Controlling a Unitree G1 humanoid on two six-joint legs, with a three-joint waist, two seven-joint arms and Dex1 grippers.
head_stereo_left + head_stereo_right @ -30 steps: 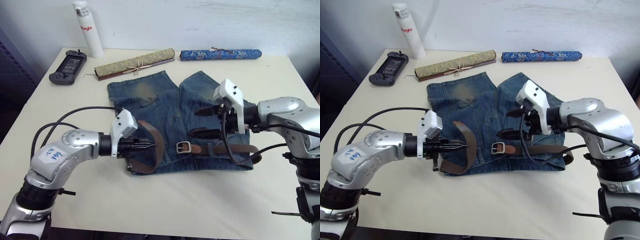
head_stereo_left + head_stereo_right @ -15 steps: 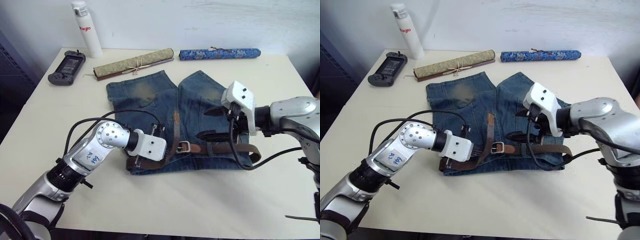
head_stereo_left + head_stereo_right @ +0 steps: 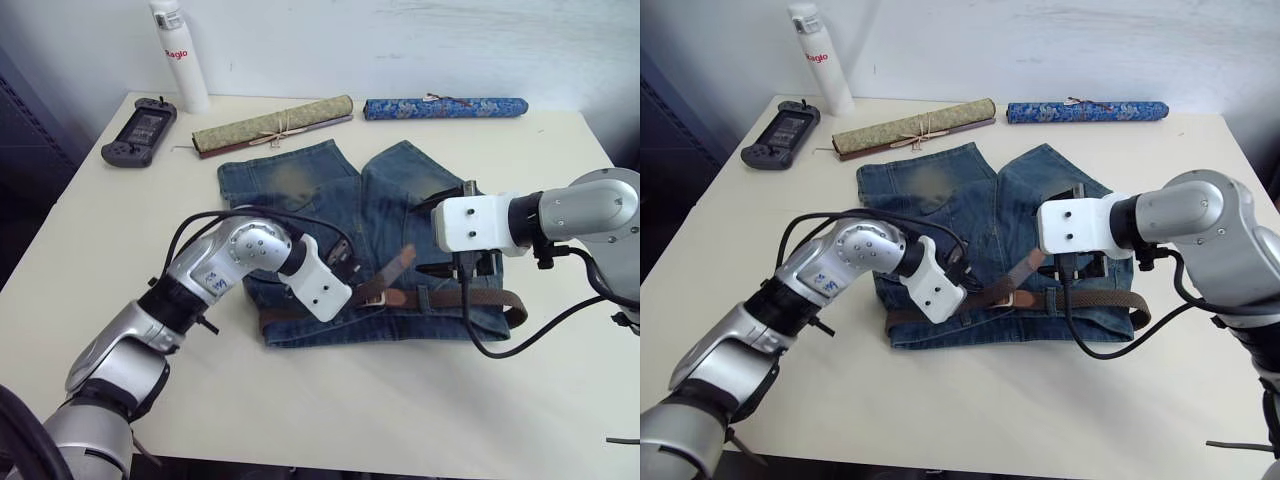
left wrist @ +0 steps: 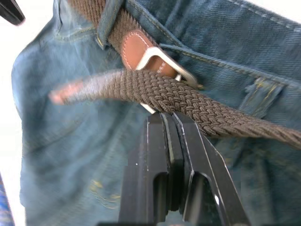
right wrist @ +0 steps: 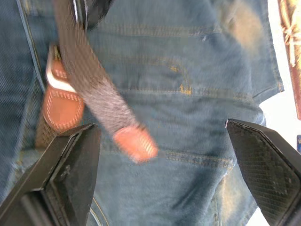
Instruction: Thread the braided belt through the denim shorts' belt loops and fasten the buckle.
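I see the table (image 3: 330, 420) with a broad bare stretch along its near edge and more free surface to the left of the denim shorts (image 3: 300, 190); the right side is tighter, with my right arm's black cable (image 3: 520, 335) looping over the tabletop there. The denim shorts lie flat at the middle, waistband toward me, legs pointing to the far edge. Along that far edge sit a tan rolled mat (image 3: 272, 125), a blue patterned roll (image 3: 445, 107), a white bottle (image 3: 172, 52) and a black handheld controller (image 3: 138, 132), all well apart from the shorts.

The braided belt (image 3: 470, 297) runs along the waistband through the belt loops (image 4: 109, 19) on the right half, curling at the shorts' right edge. Its free end rises off the denim, the tan tip (image 5: 135, 143) tilted up toward the right gripper (image 5: 164, 165). The buckle (image 4: 162, 63) lies on the waistband near the fly, with the free strap crossing right over it.

My left gripper (image 4: 176, 129) is pressed together, its fingers clenched on the braided belt just beside the buckle. The right gripper hovers over the shorts just beside the tip, its fingers (image 5: 70, 160) spread wide and grasping nothing.
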